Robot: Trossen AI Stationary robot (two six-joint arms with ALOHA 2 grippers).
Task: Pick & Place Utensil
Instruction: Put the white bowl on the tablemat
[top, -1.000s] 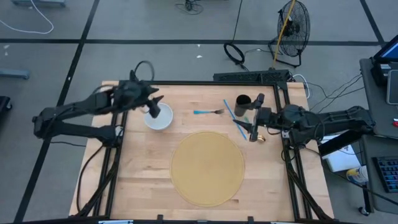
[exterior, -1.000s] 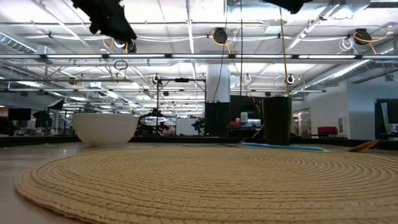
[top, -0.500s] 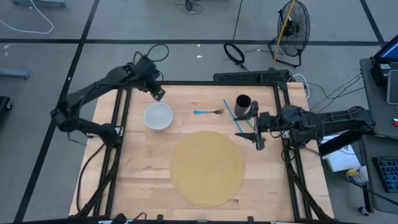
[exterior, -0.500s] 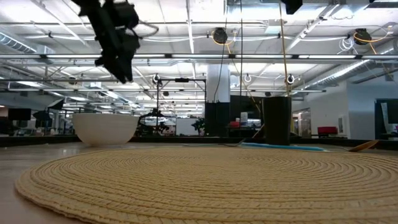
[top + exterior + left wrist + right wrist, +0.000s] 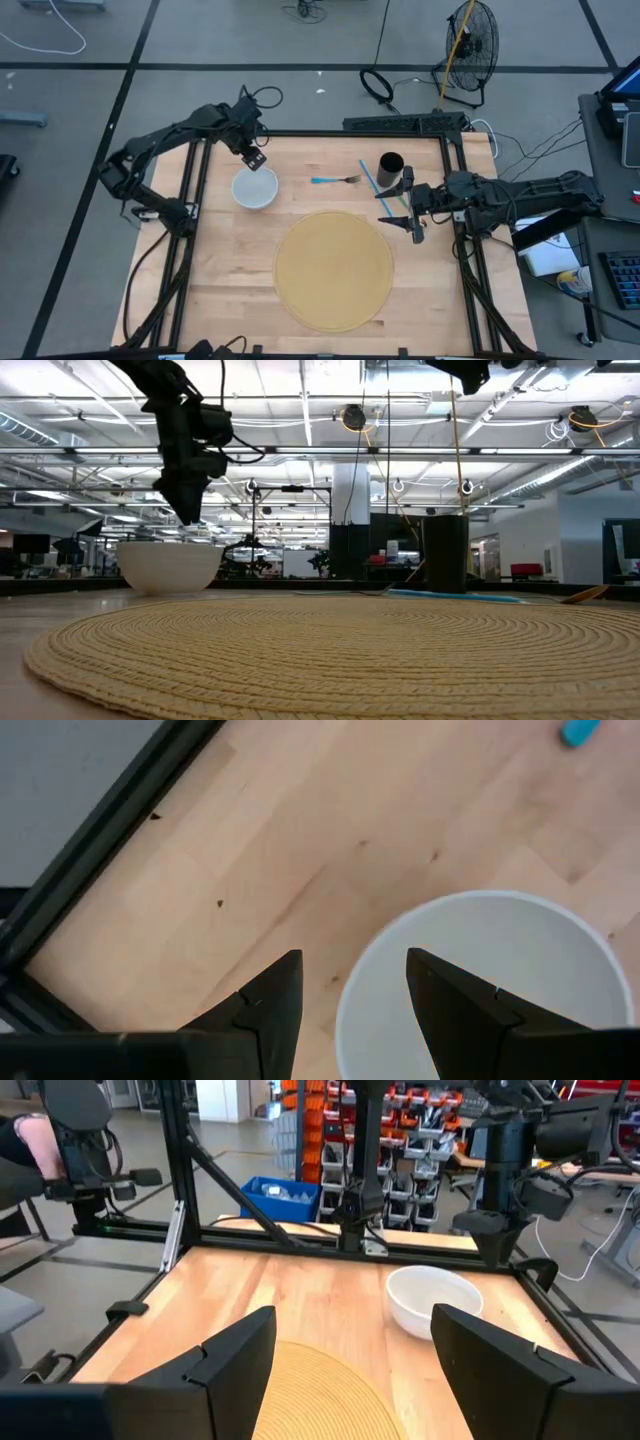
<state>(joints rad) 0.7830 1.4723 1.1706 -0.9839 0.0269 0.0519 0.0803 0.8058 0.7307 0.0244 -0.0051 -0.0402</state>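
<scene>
Left gripper [image 5: 255, 158] up at the far rim of the white bowl [image 5: 254, 187], fingers [image 5: 270, 1000] parted with nothing between them, pointed down at the bowl's rim. Looks like a reach rather than a hover; the bowl is there to grab. Right gripper [image 5: 417, 231] high over the table's right side, just past the edge of the round woven mat [image 5: 333, 268], fingers [image 5: 235, 1350] spread wide and holding nothing. Aimed back across the mat toward the bowl, going by its wrist view, so probably just waiting, well above the utensils lying close by.

And the utensils: a fork [image 5: 336, 180] flat on the wood between bowl and dark cup [image 5: 391, 165], bright blue handle, metal head pointing toward the cup. Thin, low, hard to get under. Beside the cup, blue straw-like sticks [image 5: 374, 183] lying at a slant, with a greenish piece near them, too small to make out. Cup upright, at the far right of the table. Nothing on the mat, nothing visible in the bowl. Pick not yet made, by the look of it.
</scene>
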